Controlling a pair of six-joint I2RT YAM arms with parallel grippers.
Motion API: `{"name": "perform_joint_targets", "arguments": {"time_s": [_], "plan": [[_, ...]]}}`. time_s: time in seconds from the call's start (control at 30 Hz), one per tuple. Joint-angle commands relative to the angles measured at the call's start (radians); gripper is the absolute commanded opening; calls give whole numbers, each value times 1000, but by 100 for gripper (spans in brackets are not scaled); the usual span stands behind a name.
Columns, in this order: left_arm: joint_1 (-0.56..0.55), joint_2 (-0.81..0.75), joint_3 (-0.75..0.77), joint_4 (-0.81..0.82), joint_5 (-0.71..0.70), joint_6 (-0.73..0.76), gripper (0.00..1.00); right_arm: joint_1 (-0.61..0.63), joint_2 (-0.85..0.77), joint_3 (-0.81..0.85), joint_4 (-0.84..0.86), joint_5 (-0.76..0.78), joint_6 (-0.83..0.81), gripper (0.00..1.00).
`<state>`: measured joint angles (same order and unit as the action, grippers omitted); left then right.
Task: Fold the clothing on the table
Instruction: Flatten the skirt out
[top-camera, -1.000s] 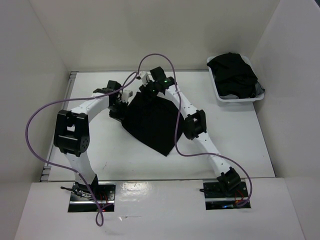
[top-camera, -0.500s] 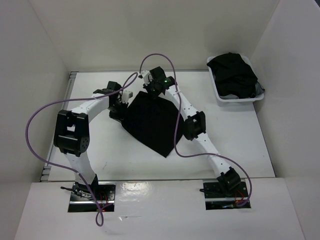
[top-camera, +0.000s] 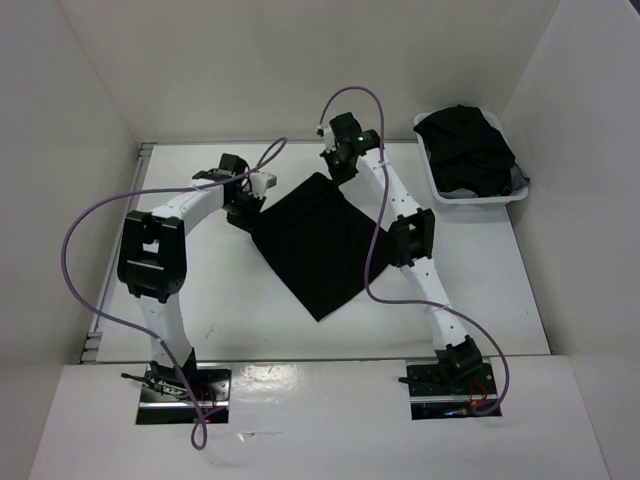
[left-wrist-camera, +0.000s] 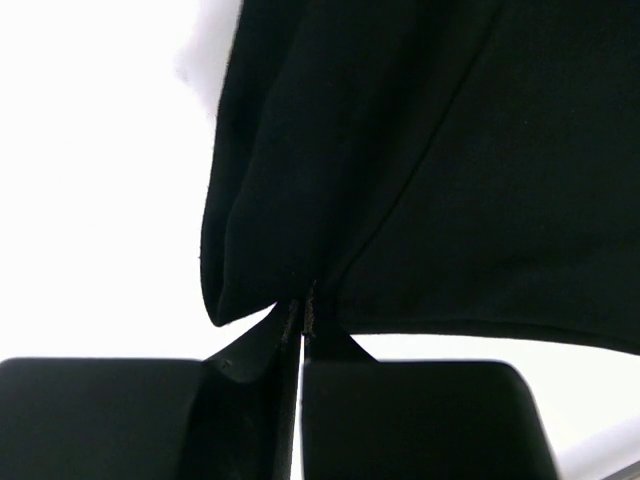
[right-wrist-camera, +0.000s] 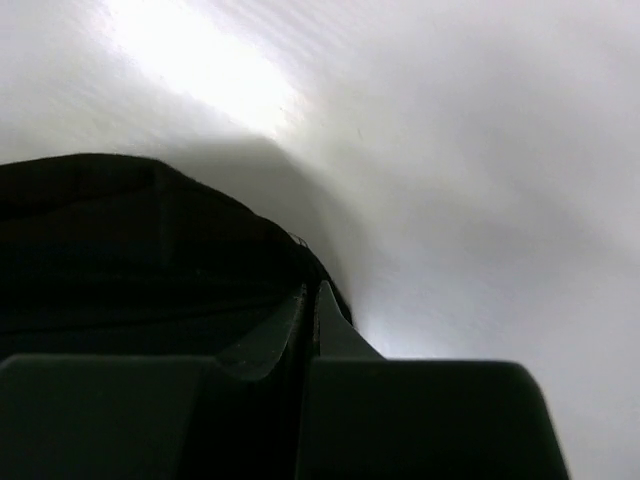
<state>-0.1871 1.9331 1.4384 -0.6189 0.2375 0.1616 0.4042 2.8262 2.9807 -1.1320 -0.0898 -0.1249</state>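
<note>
1. Spread wider than it was a second ago, the clothing (top-camera: 320, 245) now lies as a flatter black diamond on the middle of the worktop (top-camera: 480, 290). Its far corner has shifted to the right, and its near tip points toward the arm bases.
2. Your right jaws have gone from parted to clenched in that time and have travelled toward the far right. The right wrist view shows their tips pressed together with the garment's edge bunched at them, so I judge they are pinching that far corner.
3. Your left jaws are clenched on the left corner. The left wrist view shows a tuck of black cloth nipped between the tips, with the rest spreading away from them.
4. With both corners held and the far edge drawn out between them, you look set up for the first fold. No fold is made yet.
5. Watch the right pinch. It seems to catch only the edge, and cloth this thin may slip out.
6. At the far right, the white tray (top-camera: 438, 190) with its heap of black clothes (top-camera: 465, 145) sits well apart from the garment.
</note>
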Motion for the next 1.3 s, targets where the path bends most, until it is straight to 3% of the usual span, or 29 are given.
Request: {"name": "perform_joint_targets", "arguments": {"time_s": [0.0,0.1,0.17,0.3,0.37,0.53,0.6,0.63,0.67,0.93,0.97,1.0,1.03,1.07,1.17,1.27], "plan": [[2,50,71,-68,43,99,0,-21,-221,-118,-51,111,47,0],[2,93,131,-103,83,140,0,-21,-388,-363,10,111,57,0],[-9,112,164,-122,92,177,0,7,-547,-744,176,142,57,0],[-18,133,191,-122,111,178,0,39,-616,-890,284,173,47,0],[-18,153,200,-113,121,162,0,39,-576,-856,284,173,47,0],[-18,153,211,-104,141,141,2,39,-364,-558,221,154,37,0],[-18,118,169,-73,112,121,2,39,-279,-345,169,172,37,0],[-9,97,156,-61,112,107,2,39,-158,-237,135,173,37,0],[-9,86,145,-51,99,107,2,39,-84,10,61,188,37,0],[57,1,48,8,89,30,5,39,36,104,123,246,59,0],[57,-14,34,21,89,18,7,39,45,125,114,246,82,4],[57,-14,34,30,89,18,13,39,56,136,113,246,94,18],[66,-28,21,30,89,4,28,39,56,147,113,255,106,41],[66,-42,20,41,80,4,37,39,56,156,103,265,107,73],[89,-66,1,83,36,-36,63,39,9,156,94,317,156,98],[118,-104,-21,123,-35,-86,82,39,-74,121,84,315,156,98]]}}
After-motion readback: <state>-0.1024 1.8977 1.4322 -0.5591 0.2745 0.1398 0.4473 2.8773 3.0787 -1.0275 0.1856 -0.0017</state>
